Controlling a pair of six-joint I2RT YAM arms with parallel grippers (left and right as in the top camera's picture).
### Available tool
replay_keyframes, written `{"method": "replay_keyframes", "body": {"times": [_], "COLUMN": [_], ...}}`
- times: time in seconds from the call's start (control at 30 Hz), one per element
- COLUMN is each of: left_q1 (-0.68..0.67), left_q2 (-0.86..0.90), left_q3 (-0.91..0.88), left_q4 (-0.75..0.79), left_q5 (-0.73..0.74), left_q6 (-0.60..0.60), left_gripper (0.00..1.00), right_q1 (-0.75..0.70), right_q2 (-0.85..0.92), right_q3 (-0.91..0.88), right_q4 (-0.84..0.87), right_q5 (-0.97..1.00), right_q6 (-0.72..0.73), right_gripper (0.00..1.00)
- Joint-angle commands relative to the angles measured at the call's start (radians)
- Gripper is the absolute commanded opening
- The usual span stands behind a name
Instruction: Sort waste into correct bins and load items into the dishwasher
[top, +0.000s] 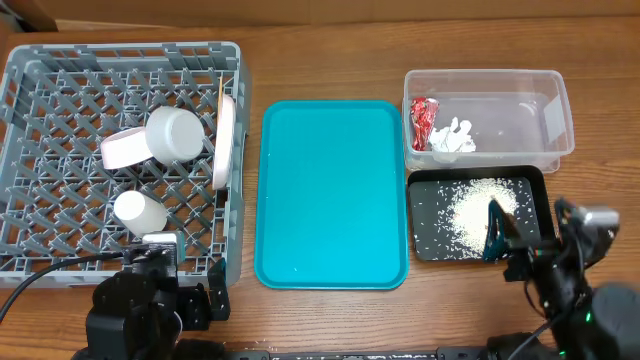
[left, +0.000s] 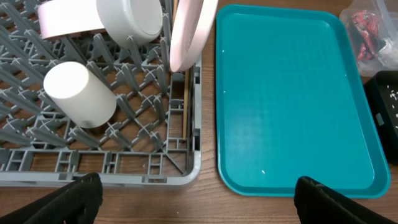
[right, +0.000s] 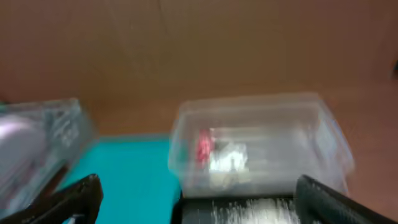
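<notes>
Rack (top: 120, 47): grey matt plastic. Teal tray (top: 330, 190): finely textured plastic. Tub (top: 560, 110): clear plastic. Black tray (top: 532, 188): matt. Table (top: 330, 40): wood grain. Wrapper (top: 421, 122): crinkled, shiny. Tissue (top: 453, 139): crumpled paper.

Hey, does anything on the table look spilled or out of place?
Nothing really. Rice is scattered but inside the black tray; wrapper and tissue sit in the clear tub. The cup lies on its side in the rack.

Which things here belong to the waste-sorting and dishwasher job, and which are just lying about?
Part of the job: dish rack, plate, pink bowl, white bowl, cup, chopsticks, clear tub, wrapper, tissue, black tray, rice.

Just lying about: teal tray.
</notes>
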Motion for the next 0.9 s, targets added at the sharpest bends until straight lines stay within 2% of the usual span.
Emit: {"method": "replay_keyframes", "body": {"times": [0.0,0.2,0.43,0.6,0.77,0.87], "left_q1": [-0.002,-0.002,-0.002,-0.002,-0.002,-0.002], "left_q2": [-0.006,-0.007,-0.006,-0.006,-0.007,-0.006], "left_q3": [-0.005,-0.005,-0.005,-0.005,-0.005,-0.005], "left_q4": [0.002,0.002,0.002,0.002,0.002,0.002], "left_q5": [-0.010,-0.010,-0.010,-0.010,-0.010,-0.010], "left_q6": [0.012,0.012,0.012,0.012,0.012,0.012], "left_gripper": [1.00,1.00,1.00,1.00,1.00,1.00], "right_q1": [-0.044,-0.069,-0.070,-0.075,-0.075,-0.075], "right_q2": [-0.137,-0.271,-0.273,-0.273,-0.273,-0.267], "right_q3": [-0.182,-0.463,-0.695,-0.696,-0.696,-0.696], "right_q4": [0.155,0.534,0.849,0.762,0.578,0.585], "right_q5": [-0.049,-0.085,-0.081,-0.063,-0.061,-0.055], "right_q6": [-0.002,0.000,0.000,0.000,0.000,0.000], "right_gripper": [1.00,1.00,1.00,1.00,1.00,1.00]}}
